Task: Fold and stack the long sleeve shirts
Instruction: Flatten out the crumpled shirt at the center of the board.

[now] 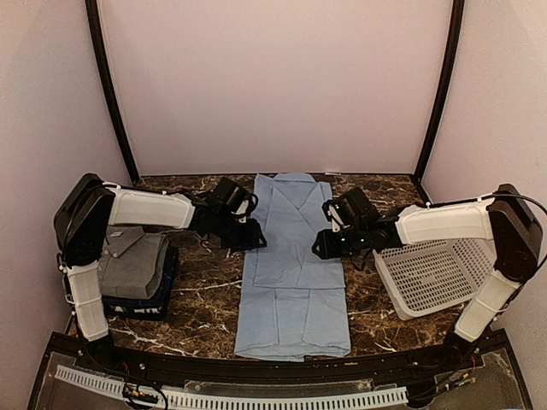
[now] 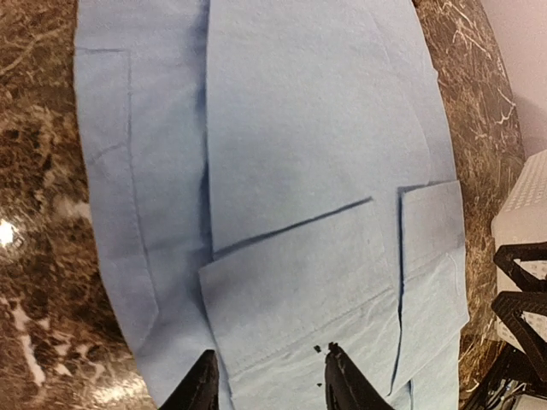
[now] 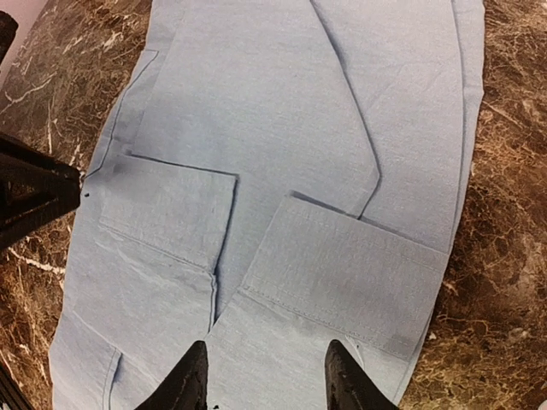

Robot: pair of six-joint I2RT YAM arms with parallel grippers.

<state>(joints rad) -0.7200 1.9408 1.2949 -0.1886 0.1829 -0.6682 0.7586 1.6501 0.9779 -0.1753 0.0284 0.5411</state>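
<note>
Fingers (image 2: 203, 386) on the left gripper (image 2: 272, 380) are spread wide, with blue cloth showing in the gap between them. Same deal on the right gripper (image 3: 267, 380): its two fingers (image 3: 190, 384) sit well apart over the fabric. Can't tell from either wrist view if the tips actually touch the cloth.

From the top camera, the light blue shirt (image 1: 291, 256) lies flat down the middle of the marble table (image 1: 205, 295) as a long narrow strip, with the collar end at the far side and the hem at the near edge. Both sleeves are folded in across the body, and the wrist views show the cuffs lying side by side. The left gripper (image 1: 246, 234) is at the shirt's left edge and the right gripper (image 1: 325, 243) is at its right edge, facing each other about halfway along.

Off to the left, a folded grey shirt (image 1: 132, 260) sits on top of a dark navy shirt (image 1: 164, 290), stacked by the left arm's base. A white lattice basket (image 1: 427, 278) is on the right side of the table, under the right arm.
</note>
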